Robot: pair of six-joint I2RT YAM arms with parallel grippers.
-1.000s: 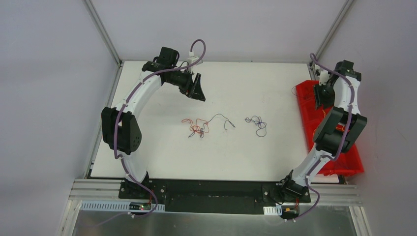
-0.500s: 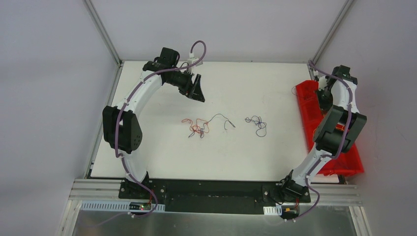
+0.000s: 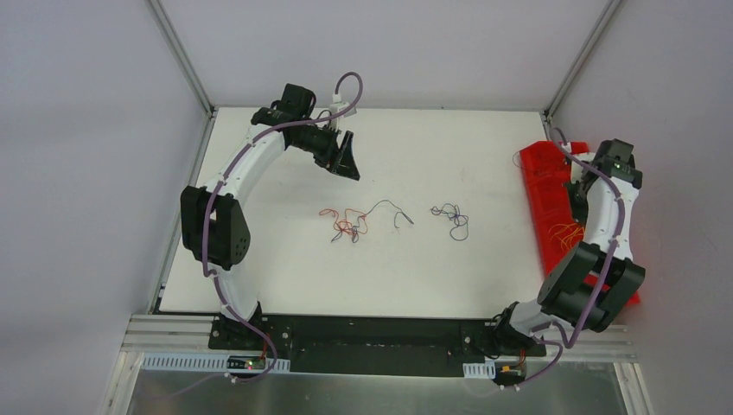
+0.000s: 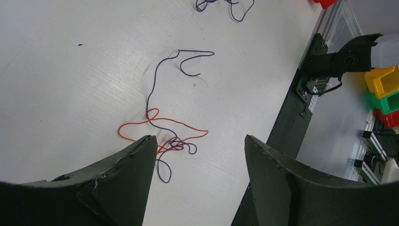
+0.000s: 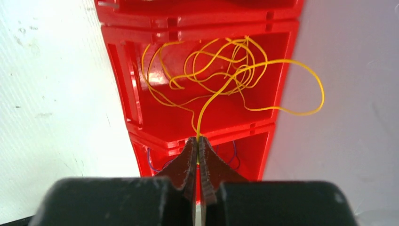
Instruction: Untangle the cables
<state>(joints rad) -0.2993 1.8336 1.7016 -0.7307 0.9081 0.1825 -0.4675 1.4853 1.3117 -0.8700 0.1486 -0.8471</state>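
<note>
On the white table lies a tangle of red-orange and dark cables (image 3: 346, 223), and to its right a separate dark purple cable (image 3: 451, 216). The left wrist view shows the orange loop (image 4: 162, 128) knotted with a purple strand (image 4: 157, 84). My left gripper (image 4: 200, 139) hovers open above and behind this tangle, with nothing between its fingers. My right gripper (image 5: 197, 140) is shut on a yellow cable (image 5: 214, 94) that rises from a yellow bundle (image 5: 221, 61) in the red bin (image 5: 117, 70). One yellow loop hangs over the bin's right wall.
The red bin (image 3: 540, 173) stands along the table's right edge, with purple wires (image 5: 149, 160) in its nearer compartment. A black frame rail (image 4: 301, 94) and coloured bins (image 4: 383, 80) lie beyond the table's near edge.
The right arm swung toward the near end of the red bin, and its gripper closed on a yellow cable. The left arm and the table cables stayed put.
</note>
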